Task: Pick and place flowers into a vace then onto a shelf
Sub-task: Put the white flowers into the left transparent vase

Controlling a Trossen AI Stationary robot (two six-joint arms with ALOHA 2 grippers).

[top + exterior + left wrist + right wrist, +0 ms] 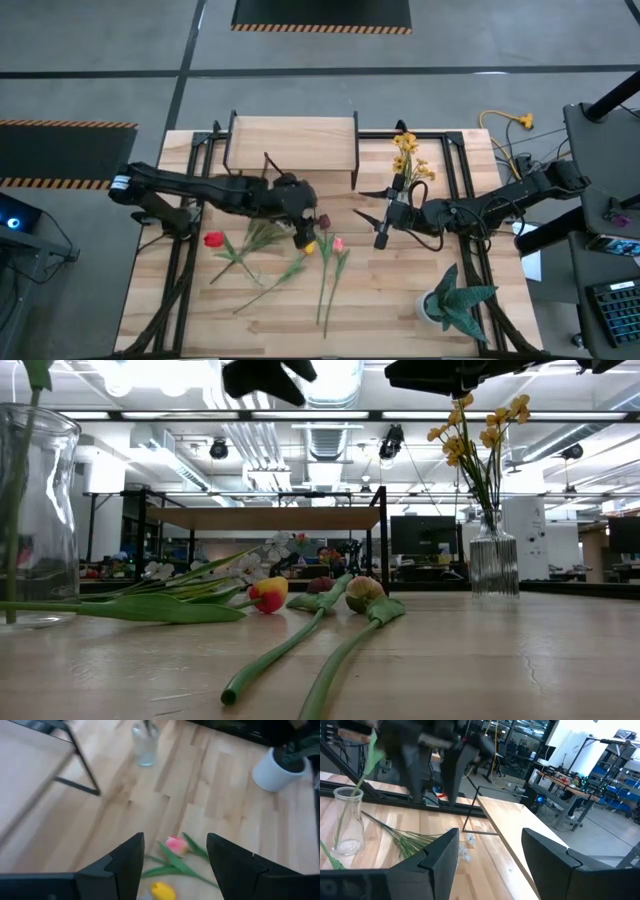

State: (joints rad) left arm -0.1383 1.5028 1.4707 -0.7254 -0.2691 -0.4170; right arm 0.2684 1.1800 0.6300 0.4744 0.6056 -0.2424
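Note:
My left gripper (pixel 302 230) (pixel 175 840) hangs open above the loose flowers on the table: a pink tulip (pixel 175 845) (pixel 338 243), a yellow tulip (pixel 162 891) (pixel 310 247), a maroon tulip (pixel 323 221) and a spray of pale blossoms (pixel 262 236) (pixel 462 851). My right gripper (pixel 382 232) (pixel 490 835) is open, near the glass vase (pixel 400 188) (pixel 495 555) that holds the yellow-bloomed bunch (pixel 405 150) (pixel 485 425). The shelf (pixel 292 140) (pixel 265 517) stands at the far edge.
A green spiky plant in a white pot (pixel 452 300) (pixel 275 767) stands near the right near corner. A second clear vase (pixel 30 510) (pixel 347 820) holds a green stem. Black rails (pixel 468 190) run along both table sides. Bare wood lies between the grippers.

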